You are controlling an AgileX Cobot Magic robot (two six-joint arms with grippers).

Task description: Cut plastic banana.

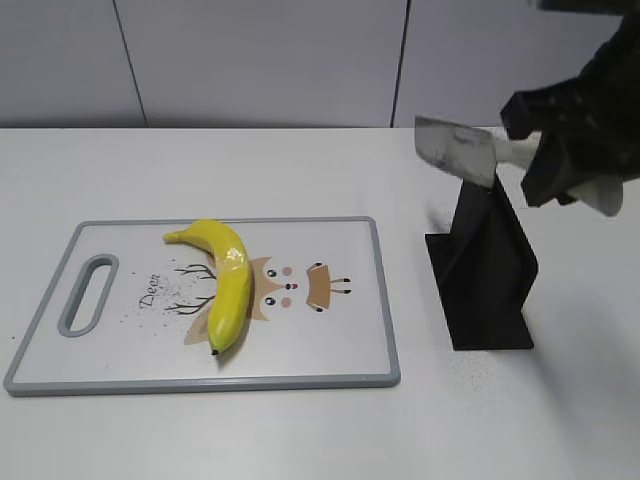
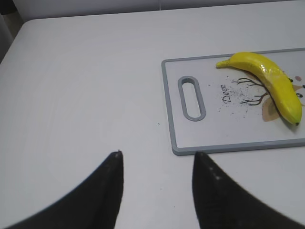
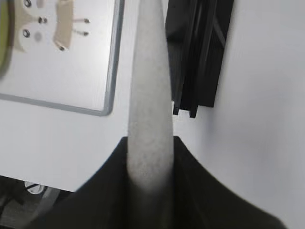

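Observation:
The yellow plastic banana lies on the white cutting board, across the deer drawing; it also shows in the left wrist view. My right gripper is shut on the white-handled knife and holds it in the air above the black knife stand, blade pointing left. In the right wrist view the knife handle sits between the jaws. My left gripper is open and empty above bare table, left of the board's handle end.
The board has a grey rim and a slot handle at its left end. The black stand stands right of the board on the white table. A grey wall runs behind the table.

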